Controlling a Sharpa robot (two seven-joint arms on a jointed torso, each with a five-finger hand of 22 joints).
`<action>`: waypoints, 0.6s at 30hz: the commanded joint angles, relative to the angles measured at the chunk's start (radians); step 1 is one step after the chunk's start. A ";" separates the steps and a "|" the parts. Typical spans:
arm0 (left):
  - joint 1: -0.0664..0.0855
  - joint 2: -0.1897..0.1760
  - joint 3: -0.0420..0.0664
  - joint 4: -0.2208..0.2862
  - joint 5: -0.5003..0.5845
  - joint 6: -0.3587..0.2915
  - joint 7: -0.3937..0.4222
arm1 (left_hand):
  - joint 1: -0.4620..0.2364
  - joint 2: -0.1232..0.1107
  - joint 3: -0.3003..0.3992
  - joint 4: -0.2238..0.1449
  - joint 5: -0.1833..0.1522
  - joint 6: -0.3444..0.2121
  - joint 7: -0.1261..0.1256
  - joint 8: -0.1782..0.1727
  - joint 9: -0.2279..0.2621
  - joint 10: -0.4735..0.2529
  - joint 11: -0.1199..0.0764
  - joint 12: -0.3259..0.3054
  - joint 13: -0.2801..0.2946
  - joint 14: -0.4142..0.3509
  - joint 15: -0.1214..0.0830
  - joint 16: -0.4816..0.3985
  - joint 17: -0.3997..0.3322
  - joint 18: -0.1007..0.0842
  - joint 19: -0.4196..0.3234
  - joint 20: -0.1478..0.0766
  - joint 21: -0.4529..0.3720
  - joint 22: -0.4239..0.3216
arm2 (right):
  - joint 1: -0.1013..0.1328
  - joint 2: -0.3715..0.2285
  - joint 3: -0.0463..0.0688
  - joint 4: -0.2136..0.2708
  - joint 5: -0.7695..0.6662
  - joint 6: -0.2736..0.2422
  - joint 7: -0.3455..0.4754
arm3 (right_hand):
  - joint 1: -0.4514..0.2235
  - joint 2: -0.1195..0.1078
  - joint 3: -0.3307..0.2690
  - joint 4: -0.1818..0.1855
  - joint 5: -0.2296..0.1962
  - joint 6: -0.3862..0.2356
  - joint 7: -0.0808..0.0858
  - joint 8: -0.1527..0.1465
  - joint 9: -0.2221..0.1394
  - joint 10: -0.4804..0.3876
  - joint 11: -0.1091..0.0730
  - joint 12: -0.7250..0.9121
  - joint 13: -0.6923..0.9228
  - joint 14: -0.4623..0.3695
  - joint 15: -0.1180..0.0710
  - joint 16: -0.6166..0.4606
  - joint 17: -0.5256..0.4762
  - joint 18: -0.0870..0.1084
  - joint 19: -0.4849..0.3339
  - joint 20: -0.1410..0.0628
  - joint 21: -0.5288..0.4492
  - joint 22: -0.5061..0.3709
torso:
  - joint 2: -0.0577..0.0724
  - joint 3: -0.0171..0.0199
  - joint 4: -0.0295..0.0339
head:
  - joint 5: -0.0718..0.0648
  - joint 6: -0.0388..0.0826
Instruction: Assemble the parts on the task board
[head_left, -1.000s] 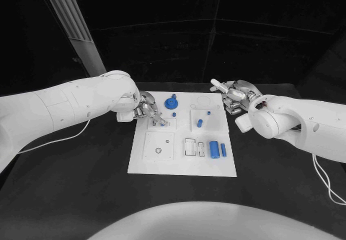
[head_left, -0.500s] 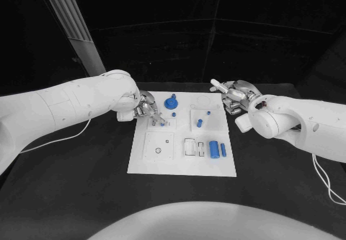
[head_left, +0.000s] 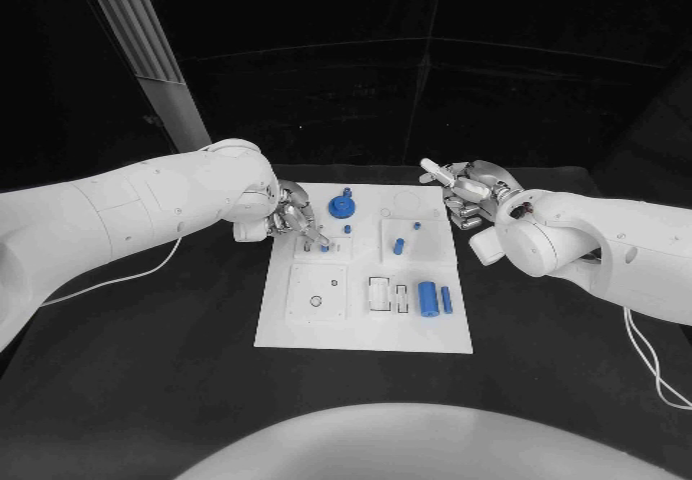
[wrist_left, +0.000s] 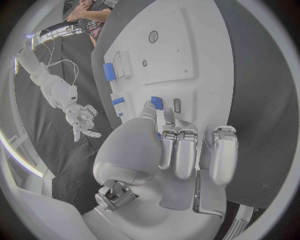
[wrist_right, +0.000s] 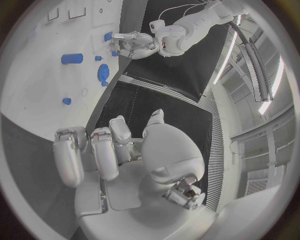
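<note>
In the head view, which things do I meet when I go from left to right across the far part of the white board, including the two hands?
left hand → blue gear → small blue peg → right hand

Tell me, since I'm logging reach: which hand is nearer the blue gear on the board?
Left. The left hand sits just beside the blue gear at the task board's edge; the right hand hovers off the opposite edge, farther away.
</note>
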 joint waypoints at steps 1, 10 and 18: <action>0.002 0.004 0.000 -0.003 -0.003 0.007 0.001 | 0.047 0.040 0.008 0.001 -0.003 0.001 -0.009 -0.006 -0.001 0.107 -0.012 -0.003 0.259 0.106 -0.008 0.003 0.263 -0.007 0.105 -0.004 0.004 0.263 | 0.001 0.000 0.001 0.002 0.000 0.006 0.003 | 0.000 0.006 -0.005 -0.003 -0.005 -0.008 0.094 0.004 -0.001 -0.007 0.000 -0.006 -0.001 0.106 0.007 0.002 0.263 -0.007 0.106 0.007 0.003 0.263 | 0.000 0.0001 0.0002 | 0.000 0.000; 0.001 0.010 0.000 -0.010 -0.003 0.000 0.009 | 0.040 0.043 0.006 0.020 -0.003 0.004 -0.007 -0.009 -0.001 0.107 -0.010 -0.003 0.259 0.106 -0.008 0.003 0.263 -0.007 0.105 -0.004 0.004 0.263 | 0.001 0.001 0.001 0.002 0.000 0.007 0.002 | 0.000 0.006 -0.005 -0.003 -0.005 -0.008 0.094 0.004 -0.001 -0.007 0.000 -0.006 -0.001 0.106 0.007 0.002 0.263 -0.007 0.106 0.007 0.003 0.263 | 0.000 0.0002 0.0004 | -0.001 0.000; 0.001 0.013 0.000 -0.014 -0.003 0.002 0.008 | 0.048 0.045 0.012 0.021 -0.002 0.004 -0.009 -0.011 -0.001 0.107 -0.011 -0.003 0.259 0.106 -0.008 0.003 0.263 -0.007 0.105 -0.004 0.004 0.263 | 0.001 0.001 0.001 0.002 0.000 0.007 0.002 | 0.000 0.006 -0.005 -0.003 -0.005 -0.008 0.094 0.004 -0.001 -0.007 0.000 -0.006 -0.001 0.106 0.007 0.002 0.263 -0.007 0.106 0.007 0.003 0.263 | 0.000 -0.0001 0.0004 | -0.002 0.000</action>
